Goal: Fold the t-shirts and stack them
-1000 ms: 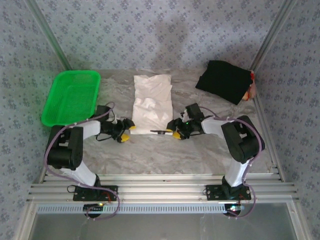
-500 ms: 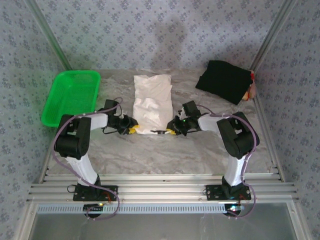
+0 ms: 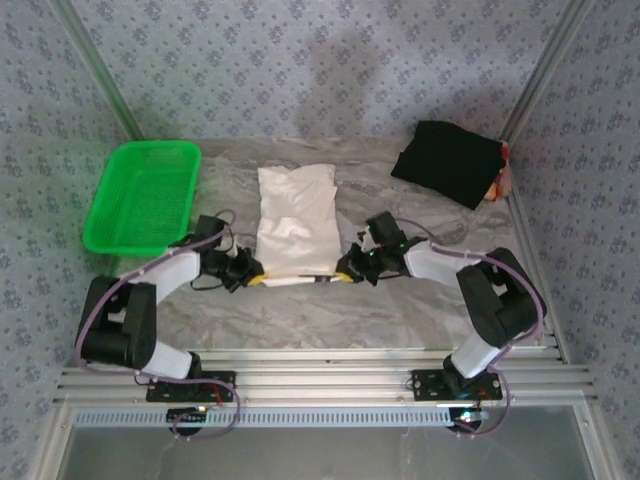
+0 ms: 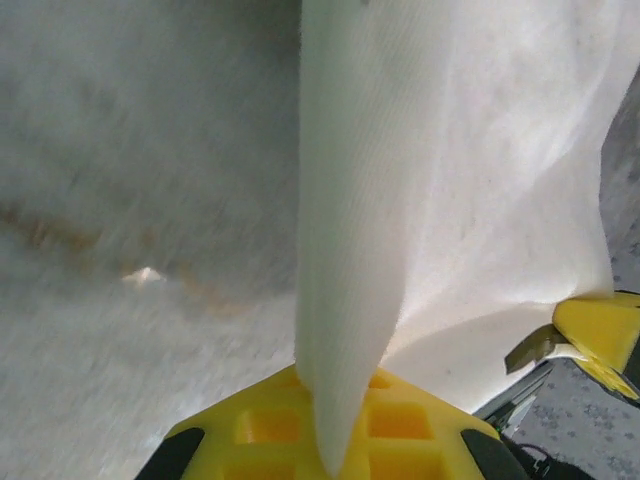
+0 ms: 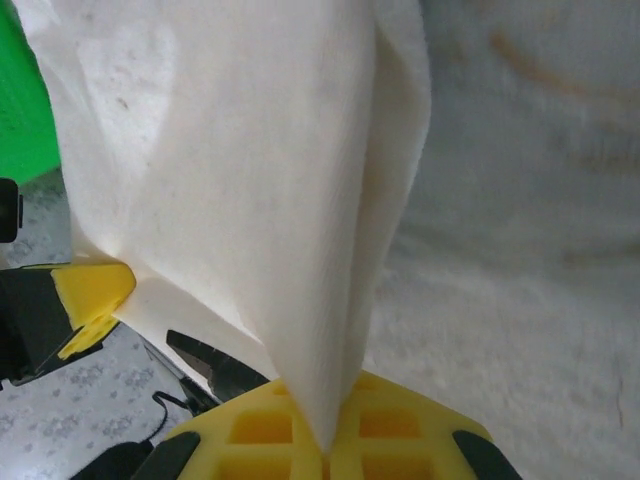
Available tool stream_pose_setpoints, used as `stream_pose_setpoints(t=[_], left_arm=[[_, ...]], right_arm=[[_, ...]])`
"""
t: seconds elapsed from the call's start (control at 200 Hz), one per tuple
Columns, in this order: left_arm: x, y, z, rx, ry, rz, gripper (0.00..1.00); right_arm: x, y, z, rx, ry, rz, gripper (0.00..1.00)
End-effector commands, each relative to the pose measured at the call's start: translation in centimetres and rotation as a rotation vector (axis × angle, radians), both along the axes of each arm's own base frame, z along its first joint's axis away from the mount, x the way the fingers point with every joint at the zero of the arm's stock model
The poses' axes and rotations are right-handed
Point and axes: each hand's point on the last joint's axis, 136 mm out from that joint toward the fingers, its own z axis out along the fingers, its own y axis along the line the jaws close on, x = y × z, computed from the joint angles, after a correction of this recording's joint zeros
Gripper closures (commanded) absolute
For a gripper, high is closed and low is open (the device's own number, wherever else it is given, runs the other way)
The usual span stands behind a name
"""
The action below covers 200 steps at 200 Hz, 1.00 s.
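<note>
Left gripper [image 3: 254, 279] sits low at the near-left corner of the off-white t-shirt [image 3: 295, 212]. Its jaws are together, clamped on the near hem. In the left wrist view a fold of the cloth [image 4: 450, 200] is pinched between the yellow pads [image 4: 265, 425]. From there the cloth runs straight ahead of the jaws and spreads to their right. The bare crinkled surface [image 4: 120, 200] lies to their left, blurred.

Right gripper [image 3: 341, 277] sits at the near-right corner of the same shirt. Its jaws are together too, clamped on the hem. In the right wrist view the cloth [image 5: 240, 190] is caught between the yellow pads [image 5: 255, 428], then runs ahead of the jaws and fans to their left.

The two sets of jaws face each other across the shirt. The near hem is pulled into a straight line between them. Each wrist view catches the other gripper's yellow tip at the far corner of the hem. The rest of the shirt lies flat on the surface [image 3: 300, 315] beyond the jaws, narrow and folded lengthwise.

The black t-shirt [image 3: 448, 160] is well apart, beyond and to the right of the right jaws, folded in a flat rectangle. The green basket [image 3: 115, 215] is beyond and to the left of the left jaws, well clear of the cloth.
</note>
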Motion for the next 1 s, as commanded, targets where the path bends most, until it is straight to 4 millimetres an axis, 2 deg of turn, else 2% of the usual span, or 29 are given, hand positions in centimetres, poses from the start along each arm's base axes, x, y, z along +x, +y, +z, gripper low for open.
stream_pose_setpoints(t=[0.0, 0.21, 0.345, 0.525, 0.744, 0.994], left_arm=[[-2.8, 1.4, -1.3, 0.062, 0.064, 0.039, 1.0], [-6.0, 1.4, -1.3, 0.071, 0.081, 0.047, 1.0], [-7.2, 1.8, -0.1, 0.067, 0.064, 0.059, 1.0], [-6.7, 1.8, 3.3, 0.059, -0.003, 0.047, 1.0], [-4.1, 1.3, 7.7, 0.008, -0.065, 0.055, 1.0], [-1.1, 0.8, 10.4, -0.079, -0.089, 0.058, 1.0]], right_arm=[[-3.0, -1.1, -1.9, -0.093, 0.081, -0.038, 1.0], [-8.0, 0.0, -2.9, -0.156, 0.126, -0.008, 1.0], [-9.0, 0.6, -1.9, -0.158, 0.103, -0.003, 1.0], [-8.1, 1.1, 1.7, -0.169, 0.037, 0.03, 1.0], [-6.0, 1.2, 5.3, -0.149, -0.02, 0.023, 1.0], [-3.0, 1.3, 8.4, -0.112, -0.07, 0.013, 1.0]])
